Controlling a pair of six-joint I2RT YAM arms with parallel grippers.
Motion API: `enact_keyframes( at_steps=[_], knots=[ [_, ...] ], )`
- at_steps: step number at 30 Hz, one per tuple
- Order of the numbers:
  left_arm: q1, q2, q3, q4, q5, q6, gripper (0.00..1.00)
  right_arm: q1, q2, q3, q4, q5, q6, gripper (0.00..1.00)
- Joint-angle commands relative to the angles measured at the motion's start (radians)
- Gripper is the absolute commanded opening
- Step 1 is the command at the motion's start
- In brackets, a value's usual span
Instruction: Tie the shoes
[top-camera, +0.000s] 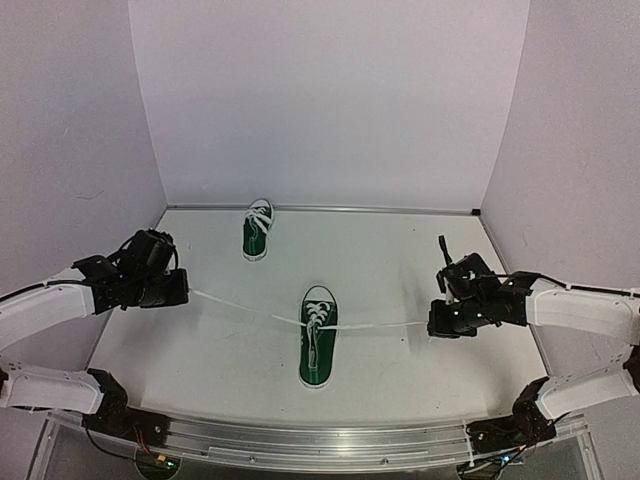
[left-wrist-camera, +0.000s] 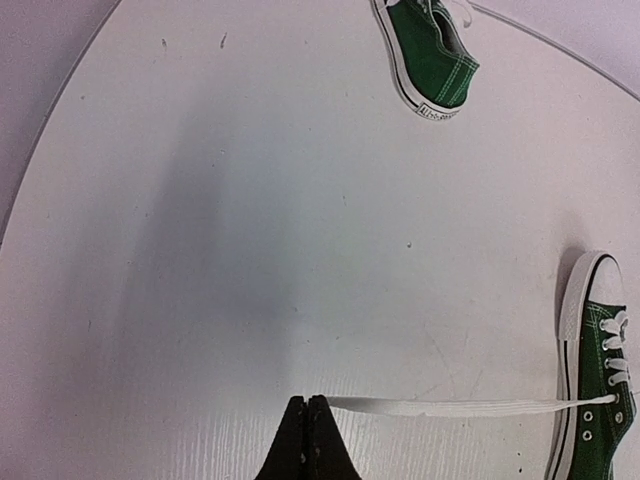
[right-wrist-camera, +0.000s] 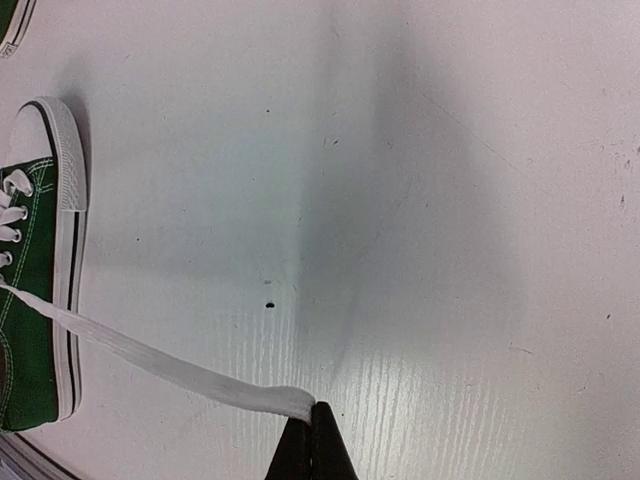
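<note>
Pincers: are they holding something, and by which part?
Yes. The left pincer and right pincer each pinch one strand of the lace of the near shoe, at its outer end.

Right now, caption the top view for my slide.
The left gripper and right gripper hold the laces of the near shoe taut sideways; the far shoe sits behind.

Both wrist views crop the near shoe (left-wrist-camera: 600, 380); the far shoe (left-wrist-camera: 430, 55) runs off the top.
</note>
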Motion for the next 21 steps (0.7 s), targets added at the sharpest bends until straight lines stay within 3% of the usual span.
enact_keyframes(
  at_steps=[1, 8, 14, 16, 21],
  knots=[
    [0.008, -0.027, -0.024, 0.109, 0.125, 0.079, 0.0, -0.006, 0.011, 0.036, 0.043, -0.021, -0.03, 0.0],
    [0.004, -0.066, -0.048, 0.234, 0.349, 0.226, 0.0, -0.005, 0.202, 0.357, 0.179, -0.235, -0.137, 0.0],
    [-0.016, -0.195, -0.163, 0.41, 0.501, 0.127, 0.0, 0.069, 0.496, 0.683, 0.287, -0.456, -0.111, 0.0],
    [-0.042, -0.252, -0.218, 0.474, 0.573, 0.104, 0.0, 0.114, 0.599, 0.773, 0.325, -0.493, -0.073, 0.0],
    [-0.199, -0.3, -0.206, 0.388, 0.538, 0.167, 0.0, 0.212, 0.825, 0.98, 0.412, -0.517, 0.04, 0.0]
  ],
)
